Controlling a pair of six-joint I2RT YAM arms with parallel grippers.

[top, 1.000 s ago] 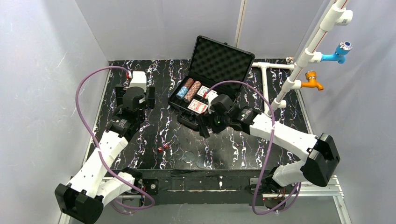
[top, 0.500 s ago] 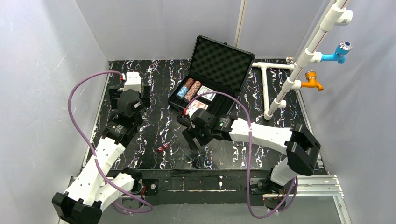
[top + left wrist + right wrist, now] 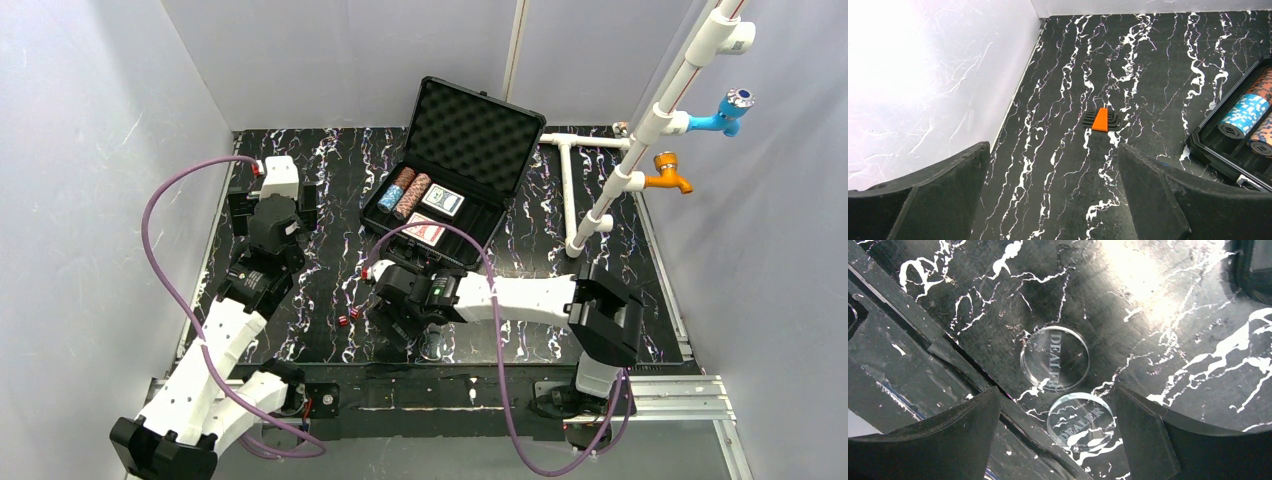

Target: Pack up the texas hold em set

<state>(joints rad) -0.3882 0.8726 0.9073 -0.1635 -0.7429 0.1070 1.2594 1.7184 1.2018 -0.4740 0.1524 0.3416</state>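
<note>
- While the left gripper [image 3: 1053,165] hangs over the far-left part of the table [image 3: 335,175], its jaws stand wide, nothing between them
- right gripper [image 3: 1057,395] sits low over the table's near edge, jaws wide apart, gripping nothing
- two clear discs marked DEALER lie flat on the table under it: the upper disc [image 3: 1054,358] ahead of the fingertips, the lower disc [image 3: 1081,419] between the two fingers; the discs are just beside each other, and contact with the fingers cannot be told
- black case [image 3: 388,226] lies open at mid-table toward the far side, foam-lined lid [image 3: 470,125] tilted up and back
- chip stacks [image 3: 403,193] lie on their sides in the left part of the case's base; the blue stack [image 3: 1245,115] shows in the left wrist view
- two card decks in the base right of the chips: far deck [image 3: 443,201], red-backed near deck [image 3: 424,233]
- small red dice [image 3: 347,317] lie on the table, left of the right gripper, apart from the case
- small orange and black object [image 3: 1102,120] lies on the table ahead of the left gripper
- white pipe frame [image 3: 650,120] with taps stands at far right
</note>
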